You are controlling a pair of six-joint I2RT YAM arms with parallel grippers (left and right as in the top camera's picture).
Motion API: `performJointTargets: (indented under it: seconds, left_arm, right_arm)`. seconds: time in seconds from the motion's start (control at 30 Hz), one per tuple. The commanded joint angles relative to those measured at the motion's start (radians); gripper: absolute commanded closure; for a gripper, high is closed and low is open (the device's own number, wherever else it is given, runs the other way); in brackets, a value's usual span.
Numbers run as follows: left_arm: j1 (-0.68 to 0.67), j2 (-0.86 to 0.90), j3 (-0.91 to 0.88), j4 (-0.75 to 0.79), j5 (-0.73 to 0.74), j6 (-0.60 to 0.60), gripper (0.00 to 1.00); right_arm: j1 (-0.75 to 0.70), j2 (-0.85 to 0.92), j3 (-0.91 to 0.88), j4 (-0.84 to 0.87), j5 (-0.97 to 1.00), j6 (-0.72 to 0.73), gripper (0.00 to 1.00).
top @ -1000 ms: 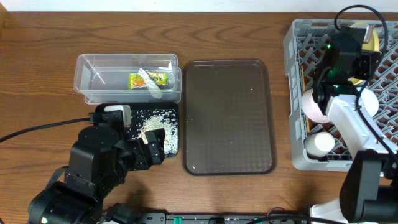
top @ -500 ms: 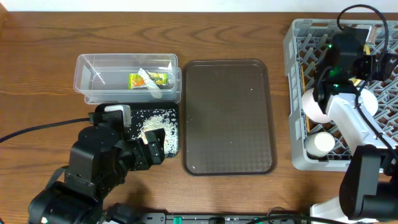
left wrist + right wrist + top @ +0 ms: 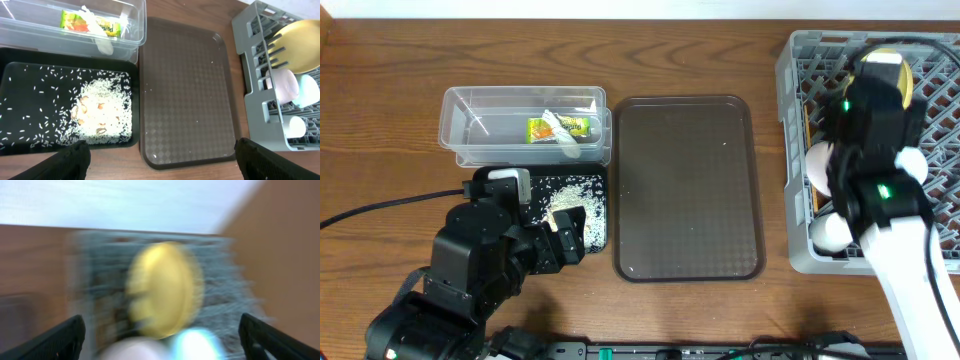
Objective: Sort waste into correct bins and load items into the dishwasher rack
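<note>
Over on the right side of the overhead view, the grey dishwasher rack point(image 3: 798, 150) is already loaded. The right arm sits above it and hides most of what's inside. The left wrist view shows it better: the yellow plate point(image 3: 300, 47) stands on edge at the top right of the frame, with the white bowl point(image 3: 282, 85) and light blue bowl point(image 3: 307, 91) side by side just below it. The small white cup point(image 3: 295, 127) is lower down again.

The right wrist view is really smeared, but you can still make out the plate as a yellow oval in the middle. The right gripper point(image 3: 161, 321) has its fingers spread to the two bottom corners and nothing between them.

The left gripper point(image 3: 161, 147) is the same, fingers splayed wide and empty, hanging over the black tray to the left of the brown serving tray point(image 3: 187, 95), which is bare apart from a few specks.

At the upper left, the clear tub point(image 3: 136, 30) holds the green-and-orange wrapper point(image 3: 90, 24), with the white crumpled scrap point(image 3: 102, 45) up against it. Just below the tub and touching it, the black tray point(image 3: 15, 70) has the rice scraps point(image 3: 105, 112), piled toward its right side and scattered thinly to the left.

I can't pick out the chopsticks for sure.
</note>
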Motion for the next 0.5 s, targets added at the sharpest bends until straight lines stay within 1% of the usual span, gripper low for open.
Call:
performJointTargets:
  seconds: [0.0, 0.03, 0.1, 0.27, 0.47]
  left_arm:
    - [-0.005, 0.0, 0.008, 0.0, -0.009, 0.006, 0.06]
    - [-0.005, 0.0, 0.008, 0.0, -0.009, 0.006, 0.06]
    - [-0.005, 0.0, 0.008, 0.0, -0.008, 0.006, 0.06]
    - [-0.005, 0.0, 0.008, 0.0, -0.008, 0.006, 0.06]
    - [-0.005, 0.0, 0.008, 0.0, -0.009, 0.006, 0.05]
  right_arm:
    - [0.077, -0.089, 0.012, -0.098, -0.458, 0.192, 0.04]
    - [0.103, -0.118, 0.012, -0.138, -0.543, 0.192, 0.01]
    - [0.152, -0.174, 0.012, -0.207, -0.625, 0.191, 0.01]
    - [0.224, -0.306, 0.012, -0.302, -0.623, 0.173, 0.01]
    - [0.236, -0.451, 0.012, -0.339, -0.641, 0.178, 0.01]
